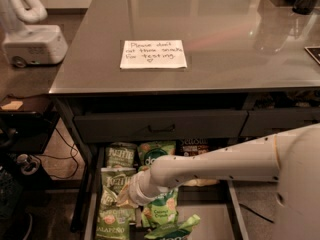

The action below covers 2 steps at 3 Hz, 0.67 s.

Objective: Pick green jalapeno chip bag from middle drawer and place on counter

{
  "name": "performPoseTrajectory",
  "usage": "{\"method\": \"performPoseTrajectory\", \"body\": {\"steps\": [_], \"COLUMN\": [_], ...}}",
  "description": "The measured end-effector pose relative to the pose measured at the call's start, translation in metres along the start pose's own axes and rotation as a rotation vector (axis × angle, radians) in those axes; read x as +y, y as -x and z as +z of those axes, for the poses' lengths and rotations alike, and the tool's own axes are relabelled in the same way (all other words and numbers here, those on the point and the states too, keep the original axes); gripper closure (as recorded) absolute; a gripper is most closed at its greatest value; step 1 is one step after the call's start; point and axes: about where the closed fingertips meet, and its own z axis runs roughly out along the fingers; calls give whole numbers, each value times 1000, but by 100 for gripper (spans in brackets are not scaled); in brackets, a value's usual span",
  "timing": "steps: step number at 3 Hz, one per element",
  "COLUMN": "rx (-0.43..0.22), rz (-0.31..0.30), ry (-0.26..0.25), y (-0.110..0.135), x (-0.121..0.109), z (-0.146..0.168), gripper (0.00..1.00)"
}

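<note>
Three olive-green Kettle jalapeno chip bags lie in a column at the left of the open middle drawer (216,221): a far one (120,155), a middle one (115,180) and a near one (111,225). My white arm reaches in from the right. My gripper (126,197) is low over the middle bag, at its near right edge, and its tip shows left of the wrist. The grey counter (225,39) above carries a white handwritten note (152,54).
Brighter green dang bags (156,151) (162,210) (172,229) lie right of the Kettle bags, and a brown snack bag (194,146) lies at the back. A closed drawer front with a bar handle (161,128) overhangs. A white machine (35,44) stands left of the counter.
</note>
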Motion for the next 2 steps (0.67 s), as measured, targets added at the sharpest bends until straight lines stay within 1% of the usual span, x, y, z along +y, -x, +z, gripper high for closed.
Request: {"method": "performPoseTrajectory", "body": {"steps": [1,2], "rx": [-39,-72], "rz": [-61,-87], "ry": [-45,-77], "y": [35,59], "x": [-4,-12], "z": [-60,-127], "gripper": [100,100]}}
